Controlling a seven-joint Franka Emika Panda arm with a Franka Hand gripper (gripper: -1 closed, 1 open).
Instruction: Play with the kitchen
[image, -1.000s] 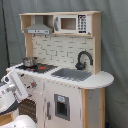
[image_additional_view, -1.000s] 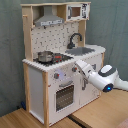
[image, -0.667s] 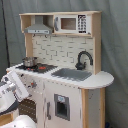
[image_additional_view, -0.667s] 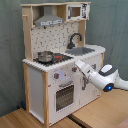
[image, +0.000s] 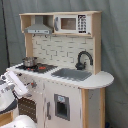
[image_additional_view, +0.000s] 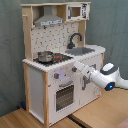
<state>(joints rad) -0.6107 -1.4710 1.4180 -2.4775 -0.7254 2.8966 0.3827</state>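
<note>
The kitchen (image: 65, 95) (image_additional_view: 37, 82) is a white and light-wood toy unit with a hood (image: 39, 30) (image_additional_view: 49, 21), a black faucet (image: 84, 59) (image_additional_view: 75, 39) and a grey sink (image: 72, 74) (image_additional_view: 82, 50). A small steel pot (image: 29, 61) (image_additional_view: 45, 56) stands on the hob. Below are the knob panel and the oven door (image_additional_view: 64, 96). My white arm reaches across the kitchen's front, and the gripper (image_additional_view: 75, 68) (image: 31, 86) is up against the knob panel just under the counter edge. Nothing shows in its grasp.
A toy microwave (image: 75, 23) (image_additional_view: 77, 11) sits in the top shelf. The kitchen stands on a wooden floor board (image_additional_view: 100, 116) before a grey curtain (image: 115, 50). My arm's bulky white wrist (image_additional_view: 109, 76) hangs in front of the right cabinet door.
The arm has shifted only slightly at the knob panel. Nothing on the kitchen has visibly moved.
</note>
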